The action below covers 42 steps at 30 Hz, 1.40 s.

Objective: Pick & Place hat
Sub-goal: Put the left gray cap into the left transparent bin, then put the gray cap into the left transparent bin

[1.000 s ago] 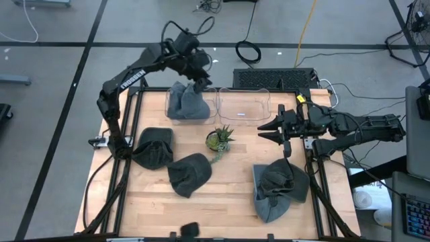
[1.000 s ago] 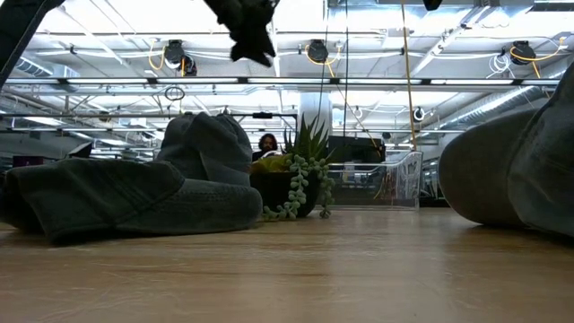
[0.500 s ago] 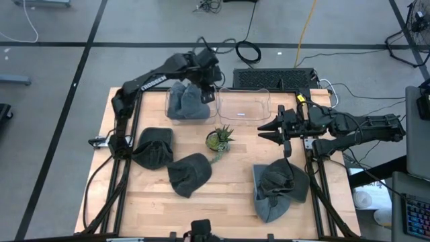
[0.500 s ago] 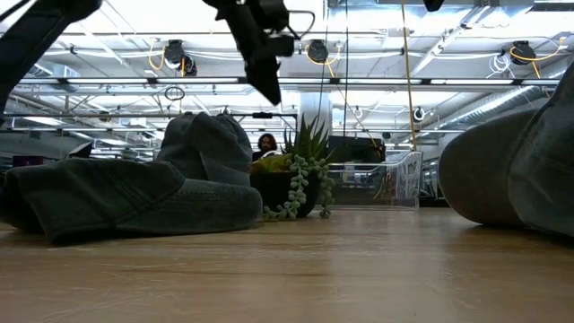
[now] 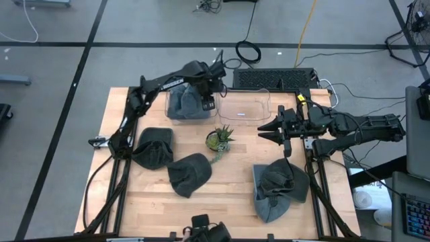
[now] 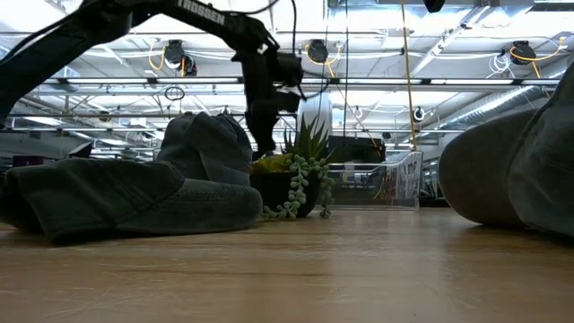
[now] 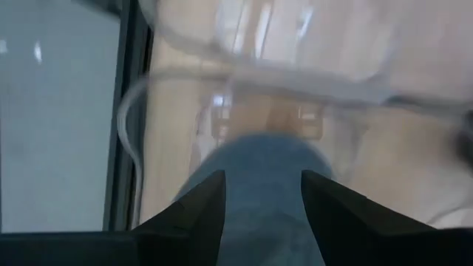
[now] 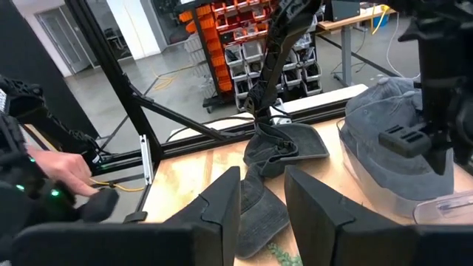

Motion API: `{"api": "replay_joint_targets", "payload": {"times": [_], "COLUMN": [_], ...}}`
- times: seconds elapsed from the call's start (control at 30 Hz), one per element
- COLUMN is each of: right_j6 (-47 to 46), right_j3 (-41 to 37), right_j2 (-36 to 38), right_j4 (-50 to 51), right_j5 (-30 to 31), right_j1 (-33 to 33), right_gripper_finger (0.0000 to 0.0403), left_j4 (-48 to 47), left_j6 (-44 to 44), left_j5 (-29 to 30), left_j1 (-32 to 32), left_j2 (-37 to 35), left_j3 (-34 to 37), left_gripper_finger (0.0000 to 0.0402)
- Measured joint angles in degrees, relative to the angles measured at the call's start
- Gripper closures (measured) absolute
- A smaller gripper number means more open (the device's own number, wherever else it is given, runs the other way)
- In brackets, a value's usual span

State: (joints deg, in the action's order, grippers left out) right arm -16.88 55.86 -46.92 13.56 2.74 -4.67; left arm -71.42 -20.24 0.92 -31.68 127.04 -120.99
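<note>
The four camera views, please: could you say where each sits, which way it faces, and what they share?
High view: overhead, straight down; both arms, left gripper over the bin.
Low view: tabletop level, facing the room; left arm above the plant.
Left wrist view: fingers over the bin's hat.
Right wrist view: fingers toward the table's left.
Shared: hat in bin.

Bright, even overhead light; ceiling lamps [image 6: 175, 54] glare in the low view; left wrist view perhaps motion-blurred

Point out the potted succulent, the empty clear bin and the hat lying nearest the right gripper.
potted succulent [image 5: 218, 139], high view, leaf rosette.
empty clear bin [image 5: 243, 115], high view, near rim.
hat [image 5: 279, 191], high view, crown.
right gripper [image 5: 263, 132], high view, between fingertips.
</note>
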Motion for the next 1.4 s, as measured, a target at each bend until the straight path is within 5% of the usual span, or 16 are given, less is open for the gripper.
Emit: {"api": "replay_joint_targets", "payload": {"times": [0.5,0.9,1.4], "right_j6": [2.99,2.60,0.84], "right_j3": [-0.02,-0.01,-0.02], "right_j2": [0.00,0.00,0.00], "right_j4": [0.00,-0.02,-0.07], "right_j5": [0.13,0.07,1.92], "right_j1": [0.04,0.04,0.07], "right_gripper_finger": [0.0310,0.0310,0.0272], "left_j4": [-18.81,-17.96,-3.75], "left_j6": [13.58,12.68,7.47], "left_j5": [4.92,5.06,-1.33], "left_j1": [-2.86,-1.40,0.07], "left_j2": [0.96,-0.66,-15.90], "left_j3": [0.00,-0.31,-0.37], "left_gripper_finger": [0.0215,0.0215,0.0215]}}
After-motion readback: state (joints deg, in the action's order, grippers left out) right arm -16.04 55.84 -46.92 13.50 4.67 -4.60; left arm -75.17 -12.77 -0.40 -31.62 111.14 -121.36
